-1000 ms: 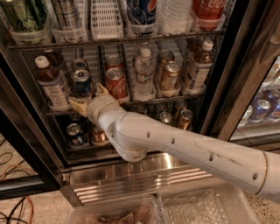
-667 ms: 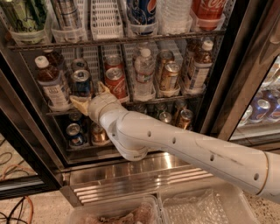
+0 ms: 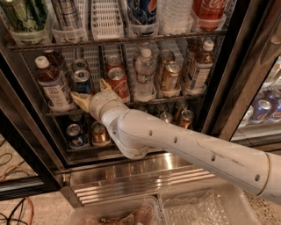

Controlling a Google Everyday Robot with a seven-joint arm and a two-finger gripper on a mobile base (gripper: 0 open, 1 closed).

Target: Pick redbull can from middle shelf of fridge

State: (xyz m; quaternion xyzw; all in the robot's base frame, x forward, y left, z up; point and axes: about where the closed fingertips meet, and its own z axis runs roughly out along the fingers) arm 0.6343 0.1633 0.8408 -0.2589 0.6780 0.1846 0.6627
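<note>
The fridge stands open with a black frame. Its middle shelf is a dark wire rack holding drinks. The redbull can, slim, blue and silver, stands in a left lane of that shelf, with another silver-topped can right behind it. My gripper is at the shelf's front, just below and right of the can. Its beige fingers are spread. One fingertip is at the can's lower left front and the other points up between the can and a red Coca-Cola can. The can stands on the shelf.
On the middle shelf stand a brown bottle, a water bottle, a gold can and another brown bottle. The upper shelf holds a Pepsi can and a Coke can. Cans sit on the lower shelf. Plastic bins lie below.
My gripper has moved slightly up and in toward the redbull can. The cans and bottles have not moved.
</note>
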